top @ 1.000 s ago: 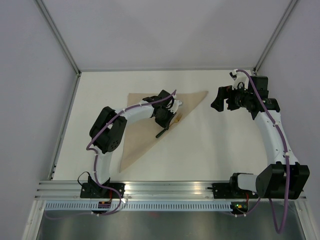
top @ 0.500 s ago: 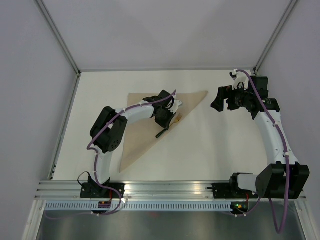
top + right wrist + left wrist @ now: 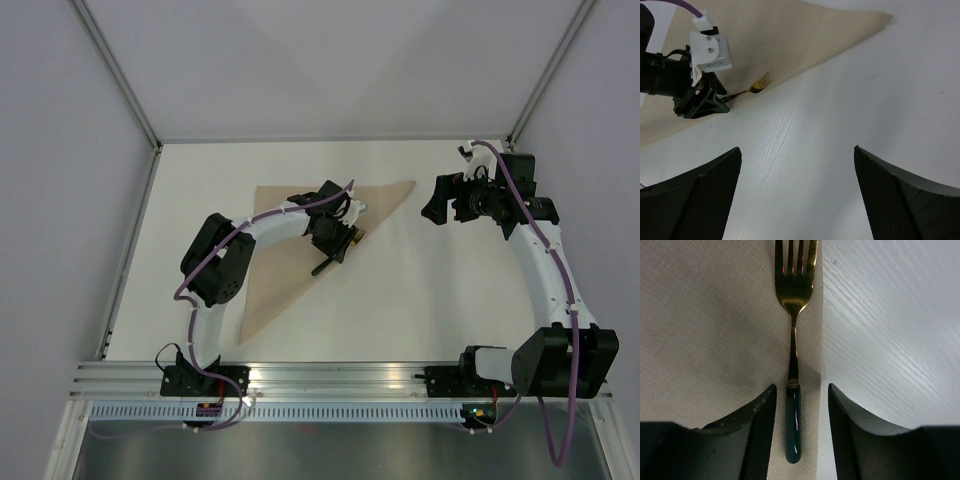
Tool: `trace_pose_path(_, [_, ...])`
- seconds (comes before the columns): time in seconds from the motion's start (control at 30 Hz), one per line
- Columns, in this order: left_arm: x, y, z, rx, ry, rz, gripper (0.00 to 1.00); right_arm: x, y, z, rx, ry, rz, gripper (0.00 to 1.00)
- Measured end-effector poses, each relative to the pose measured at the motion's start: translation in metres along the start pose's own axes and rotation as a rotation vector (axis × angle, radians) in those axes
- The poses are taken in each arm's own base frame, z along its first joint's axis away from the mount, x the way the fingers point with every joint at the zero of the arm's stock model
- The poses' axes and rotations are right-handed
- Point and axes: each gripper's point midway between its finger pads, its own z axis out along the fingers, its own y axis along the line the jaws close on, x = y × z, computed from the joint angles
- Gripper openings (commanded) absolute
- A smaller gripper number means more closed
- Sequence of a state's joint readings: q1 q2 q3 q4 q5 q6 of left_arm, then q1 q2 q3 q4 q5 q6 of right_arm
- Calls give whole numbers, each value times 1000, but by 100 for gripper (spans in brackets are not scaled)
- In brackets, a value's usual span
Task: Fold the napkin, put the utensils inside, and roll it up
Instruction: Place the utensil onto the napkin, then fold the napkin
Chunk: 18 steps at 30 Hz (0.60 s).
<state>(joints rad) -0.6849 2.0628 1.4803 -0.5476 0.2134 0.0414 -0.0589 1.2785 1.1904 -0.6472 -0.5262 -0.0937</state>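
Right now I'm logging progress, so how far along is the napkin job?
Done: the napkin is folded into a triangle, and a fork lies on it by the long edge. In hand: the left gripper stands open astride the fork's handle; the right gripper hangs open, empty. Left: rolling up. No other utensil is in view.

I see soft, even light from overhead; the white table (image 3: pixel 420 300) is bright, without glare. In my left wrist view the fork (image 3: pixel 793 355) glints, sharp, while the near fingers (image 3: pixel 757 440) go dark and shade the napkin (image 3: pixel 705 330) beside them.
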Motion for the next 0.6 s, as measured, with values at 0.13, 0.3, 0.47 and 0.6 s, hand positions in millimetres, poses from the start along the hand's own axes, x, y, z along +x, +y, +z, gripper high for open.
trace_pose_path(0.13, [-2, 0, -3, -1, -7, 1, 52, 0, 0, 0, 0, 1, 1, 98])
trace_pose_path(0.3, [-12, -3, -15, -2, -41, 9, 54, 0, 0, 0, -2, 1, 1, 98])
trace_pose_path(0.47, [-29, -8, -40, -5, -109, 18, 60, 1, 3, 1, -21, -1, 1, 98])
trace_pose_path(0.6, [-51, -12, -82, -38, -212, -9, 64, 8, 14, 7, -44, 22, -14, 98])
